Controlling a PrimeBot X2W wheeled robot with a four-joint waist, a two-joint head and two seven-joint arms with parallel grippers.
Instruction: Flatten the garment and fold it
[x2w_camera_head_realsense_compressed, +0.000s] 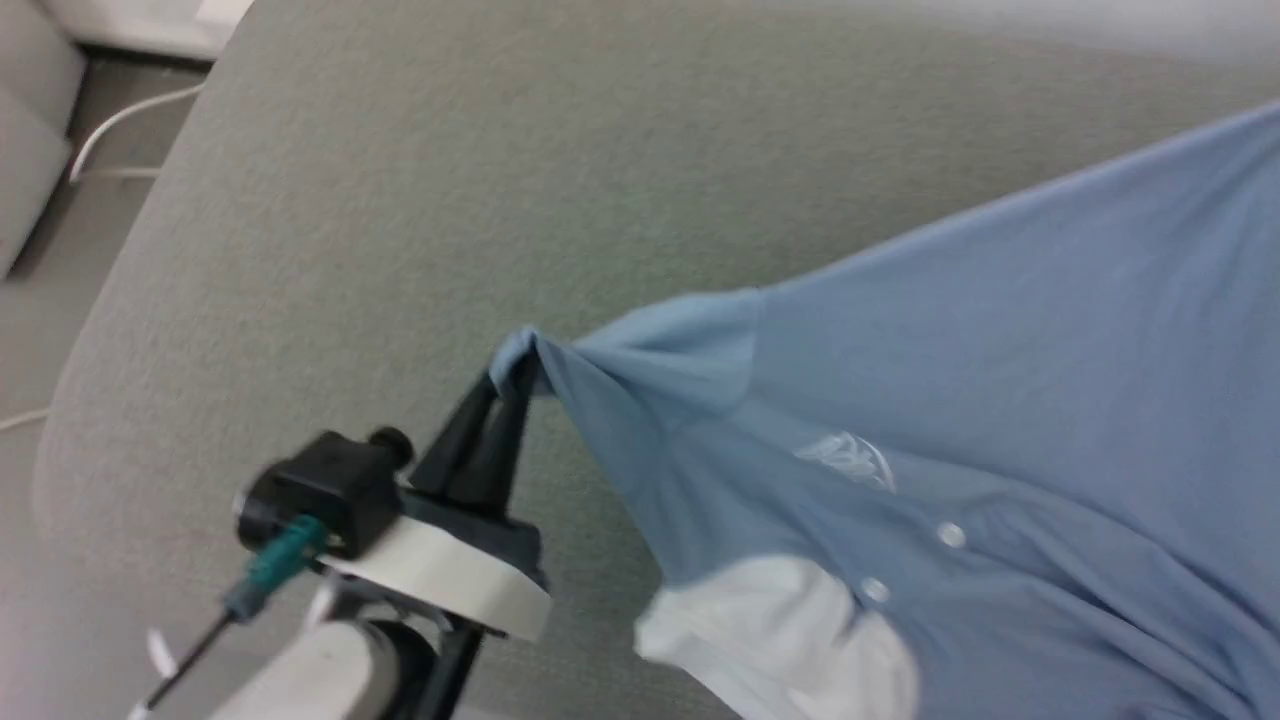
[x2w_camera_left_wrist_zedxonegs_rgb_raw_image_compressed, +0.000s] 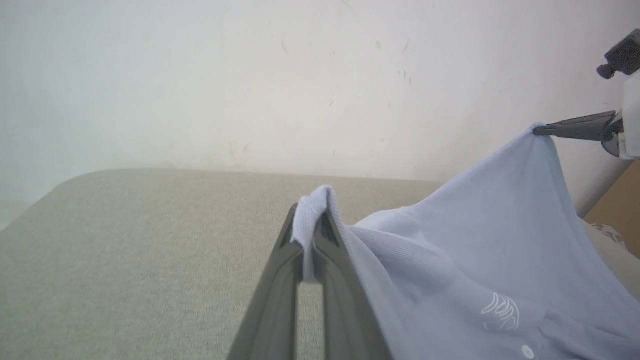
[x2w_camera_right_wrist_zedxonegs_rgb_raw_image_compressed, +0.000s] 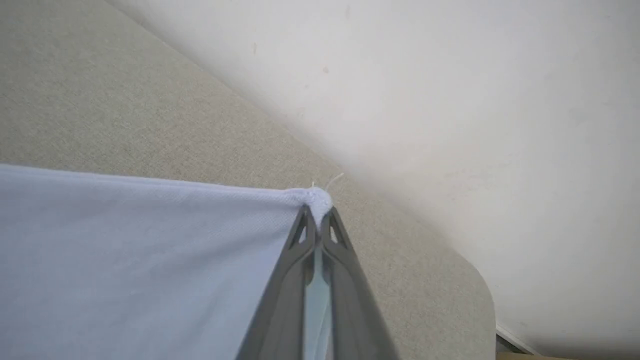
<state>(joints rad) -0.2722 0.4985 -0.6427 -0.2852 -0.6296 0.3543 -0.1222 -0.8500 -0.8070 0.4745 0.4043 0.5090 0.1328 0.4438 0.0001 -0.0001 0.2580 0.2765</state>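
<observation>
The garment (x2w_camera_head_realsense_compressed: 1000, 400), a light blue polo shirt with a white collar, white buttons and a small white chest logo, hangs stretched above the grey cushioned surface (x2w_camera_head_realsense_compressed: 400, 200). My left gripper (x2w_camera_head_realsense_compressed: 515, 375) is shut on a sleeve end, seen close up in the left wrist view with cloth pinched between the tips (x2w_camera_left_wrist_zedxonegs_rgb_raw_image_compressed: 312, 227). At the far end of the garment (x2w_camera_left_wrist_zedxonegs_rgb_raw_image_compressed: 500, 240), my right gripper (x2w_camera_left_wrist_zedxonegs_rgb_raw_image_compressed: 537, 131) pinches a corner. In the right wrist view that gripper (x2w_camera_right_wrist_zedxonegs_rgb_raw_image_compressed: 316, 212) is shut on a corner of the garment (x2w_camera_right_wrist_zedxonegs_rgb_raw_image_compressed: 125, 260), whose edge runs taut to the left.
The grey cushioned surface (x2w_camera_right_wrist_zedxonegs_rgb_raw_image_compressed: 125, 100) has rounded corners and stands against a white wall (x2w_camera_right_wrist_zedxonegs_rgb_raw_image_compressed: 475, 100). White cables (x2w_camera_head_realsense_compressed: 110, 125) lie on the floor at the upper left, beside a pale sofa (x2w_camera_head_realsense_compressed: 30, 110). A brown cardboard box (x2w_camera_left_wrist_zedxonegs_rgb_raw_image_compressed: 617, 205) sits at the right.
</observation>
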